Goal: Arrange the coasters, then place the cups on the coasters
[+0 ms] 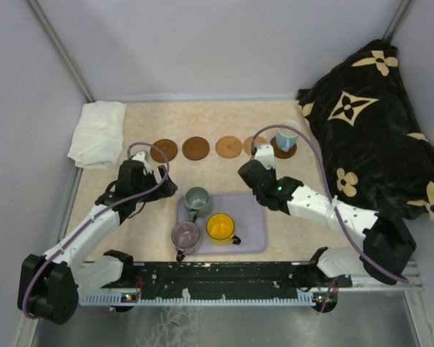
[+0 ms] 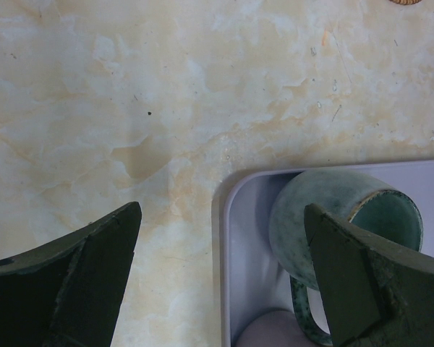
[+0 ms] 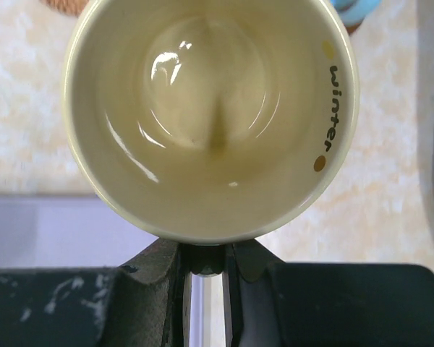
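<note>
The left hand (image 2: pixel 223 211) hangs with fingers spread wide above the tabletop (image 2: pixel 130 108). The grey-green cup (image 2: pixel 289 224) sits on the lavender tray (image 2: pixel 249 253), just beside its right finger. The right hand (image 3: pixel 206 253) is clamped on the cream cup (image 3: pixel 210 108), which is directly ahead of its fingers.

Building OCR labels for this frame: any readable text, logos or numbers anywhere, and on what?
"winter": dark letters inside the rim of the cream cup, between a yellow and a brown dot.
On the black cushion: flower motifs only, no letters.
No other text readable in any view.
</note>
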`<state>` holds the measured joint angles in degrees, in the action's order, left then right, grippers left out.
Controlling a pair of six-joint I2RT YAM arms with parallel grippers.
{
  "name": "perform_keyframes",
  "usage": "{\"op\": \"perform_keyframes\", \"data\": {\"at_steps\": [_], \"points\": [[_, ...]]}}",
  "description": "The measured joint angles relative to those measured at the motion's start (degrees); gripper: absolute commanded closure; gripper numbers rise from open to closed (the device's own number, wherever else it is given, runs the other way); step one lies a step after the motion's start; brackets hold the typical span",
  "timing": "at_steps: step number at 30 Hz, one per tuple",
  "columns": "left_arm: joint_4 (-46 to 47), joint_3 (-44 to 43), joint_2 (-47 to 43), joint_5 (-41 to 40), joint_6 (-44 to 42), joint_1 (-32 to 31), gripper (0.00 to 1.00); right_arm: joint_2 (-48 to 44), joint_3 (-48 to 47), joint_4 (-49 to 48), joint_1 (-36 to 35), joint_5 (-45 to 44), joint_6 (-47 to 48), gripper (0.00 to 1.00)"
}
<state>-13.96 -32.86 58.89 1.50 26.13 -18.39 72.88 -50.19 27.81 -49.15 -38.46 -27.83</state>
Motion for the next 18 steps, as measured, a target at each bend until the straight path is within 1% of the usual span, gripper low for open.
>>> {"op": "perform_keyframes", "data": {"at_steps": [4, 8, 13, 18], "points": [[0.96, 0.02, 1.88, 0.31, 0.00, 0.00, 0.00, 6.97, -5.62, -4.63, 5.92, 2.86, 5.75, 1.00], [1.79, 0.00, 3.69, 0.76, -0.02, 0.00, 0.00, 14.86, -12.07, -7.63, 9.14, 5.03, 9.40, 1.00], [2.47, 0.00, 5.05, 1.09, -0.04, 0.00, 0.00, 22.75, -18.53, -9.20, 13.05, 8.57, 11.21, 1.00], [2.49, 0.00, 5.25, 1.09, -0.22, 0.00, 0.00, 28.85, -21.84, -10.47, 17.20, 10.60, 11.87, 1.00]]}}
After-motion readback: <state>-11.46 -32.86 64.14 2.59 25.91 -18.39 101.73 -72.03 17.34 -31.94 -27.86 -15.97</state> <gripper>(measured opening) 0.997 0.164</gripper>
